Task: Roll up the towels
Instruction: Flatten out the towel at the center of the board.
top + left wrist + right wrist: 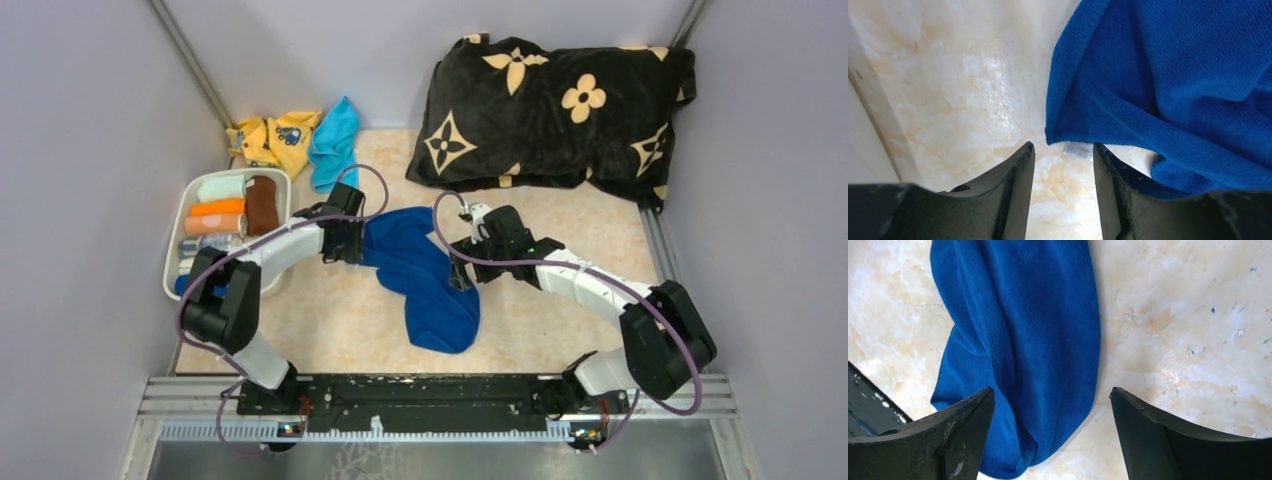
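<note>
Blue in a dark royal shade, one towel [420, 275] lay crumpled in the middle of the marble-patterned table [340, 330], between the two grippers. The white basket [176, 240] at the left held the brown towel [262, 204], a pale green roll [221, 187] and an orange roll [217, 208]. The light cyan towel [333, 143] lay unrolled behind the basket, touching a yellow cloth [275, 140]. The left gripper [1063, 147] stood partly open and empty, just before the blue towel's corner. The right gripper [1052, 392] was wide open over that towel, holding nothing.
</note>
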### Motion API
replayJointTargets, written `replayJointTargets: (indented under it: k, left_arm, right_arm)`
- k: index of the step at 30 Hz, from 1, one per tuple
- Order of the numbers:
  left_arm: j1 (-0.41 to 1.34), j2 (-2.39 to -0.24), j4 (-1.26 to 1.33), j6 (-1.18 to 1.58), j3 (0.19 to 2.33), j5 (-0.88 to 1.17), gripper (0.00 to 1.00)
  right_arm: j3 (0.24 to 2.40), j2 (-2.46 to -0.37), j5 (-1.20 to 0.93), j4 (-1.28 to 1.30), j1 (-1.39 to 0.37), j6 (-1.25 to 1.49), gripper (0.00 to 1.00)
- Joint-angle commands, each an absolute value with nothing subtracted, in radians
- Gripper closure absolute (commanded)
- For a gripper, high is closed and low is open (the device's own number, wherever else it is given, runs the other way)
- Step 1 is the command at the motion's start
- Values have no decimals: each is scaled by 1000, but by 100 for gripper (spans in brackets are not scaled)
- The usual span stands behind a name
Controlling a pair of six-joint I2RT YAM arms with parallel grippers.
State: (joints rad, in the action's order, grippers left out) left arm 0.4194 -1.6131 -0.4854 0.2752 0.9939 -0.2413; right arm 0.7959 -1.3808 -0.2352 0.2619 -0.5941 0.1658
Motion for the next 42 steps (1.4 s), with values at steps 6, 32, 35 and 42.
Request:
replayJointTargets:
  k: [6,32,35,42]
  left_arm:
    - [395,-1743,-454,210,1083,-211,57]
    - [239,-1645,-481,230,1206,0,100]
    - [219,-1649,-506,233,1311,53,100]
    - [180,-1683,-554,281,1671,204,100]
  right_arm:
    - [705,-1239,-247,268,-610,215,16]
    - [657,-1232,12,404,-717,310,88]
    - [793,-1197,120,508,-606,233,100]
    - [1229,-1220,409,630,-499,-101,100]
